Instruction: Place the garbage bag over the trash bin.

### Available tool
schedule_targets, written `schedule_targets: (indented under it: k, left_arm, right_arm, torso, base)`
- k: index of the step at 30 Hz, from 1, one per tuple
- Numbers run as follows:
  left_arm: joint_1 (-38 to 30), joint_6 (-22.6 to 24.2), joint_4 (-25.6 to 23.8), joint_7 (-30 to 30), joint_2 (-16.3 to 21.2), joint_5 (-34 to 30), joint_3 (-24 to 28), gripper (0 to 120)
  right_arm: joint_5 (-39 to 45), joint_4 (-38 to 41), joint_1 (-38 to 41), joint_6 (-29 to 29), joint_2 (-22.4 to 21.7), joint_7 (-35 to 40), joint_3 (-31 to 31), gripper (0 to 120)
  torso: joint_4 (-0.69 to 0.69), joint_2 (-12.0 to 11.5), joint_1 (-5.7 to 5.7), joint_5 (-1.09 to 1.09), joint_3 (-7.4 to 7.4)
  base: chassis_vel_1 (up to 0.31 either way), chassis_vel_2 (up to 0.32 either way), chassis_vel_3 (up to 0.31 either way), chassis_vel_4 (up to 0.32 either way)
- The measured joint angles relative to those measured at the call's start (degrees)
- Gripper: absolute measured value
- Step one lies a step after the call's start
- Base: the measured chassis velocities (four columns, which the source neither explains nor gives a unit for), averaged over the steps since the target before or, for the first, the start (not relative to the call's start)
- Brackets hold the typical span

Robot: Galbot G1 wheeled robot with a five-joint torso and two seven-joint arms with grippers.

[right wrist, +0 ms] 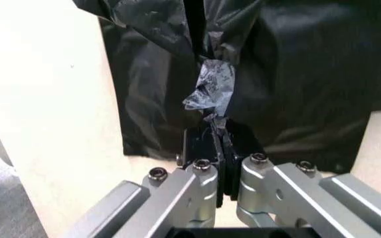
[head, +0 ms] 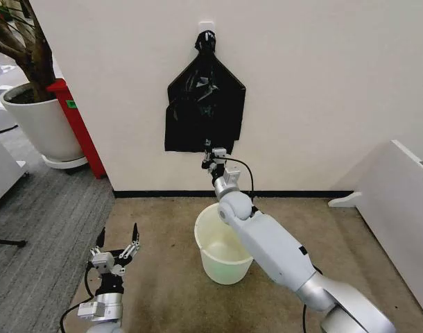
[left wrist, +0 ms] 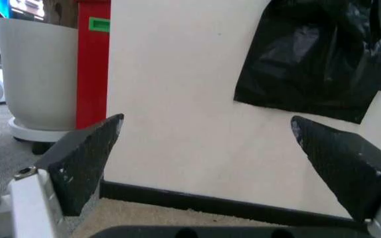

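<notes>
The garbage bag hangs black and glossy on the wall, knotted at its top, directly above the trash bin. From the head camera, the right gripper is reaching up to the bag's lower edge, arm stretched over the cream-white bin on the floor. The left gripper waits low on the robot's left, fingers spread, holding nothing. One bin, one bag cluster on the wall, one planter pot with a tree off in the left corner.

Over to the left wrist: two dark fingers stand wide apart, framing bare wall, the bag up beyond them, the pot and a red post to the side.

Right wrist now, and here's the action: fingers pressed together, pinching a thin fold of black plastic at the bag's bottom edge, a shiny crumple rising just above the pinch. Whether that is one sheet or several, I can't tell.

To do this well, I'd say a steady, gentle pull away from the wall and downward, so the thin film peels free rather than tears, keeping the pinch firm and heading for the bin's rim below.
</notes>
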Motion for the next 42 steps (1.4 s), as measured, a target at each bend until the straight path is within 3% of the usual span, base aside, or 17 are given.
schedule_targets:
  k: [42]
  left_arm:
    - [-0.2, -0.2, 0.8, 0.0, -0.4, 0.9, 0.2, 100]
  right_arm:
    - [-3.7, -0.4, -9.4, 1.6, 0.2, -1.3, 2.2, 0]
  torso:
    - [0.0, 0.0, 0.0, 0.0, 0.0]
  base:
    - [0.0, 0.0, 0.0, 0.0]
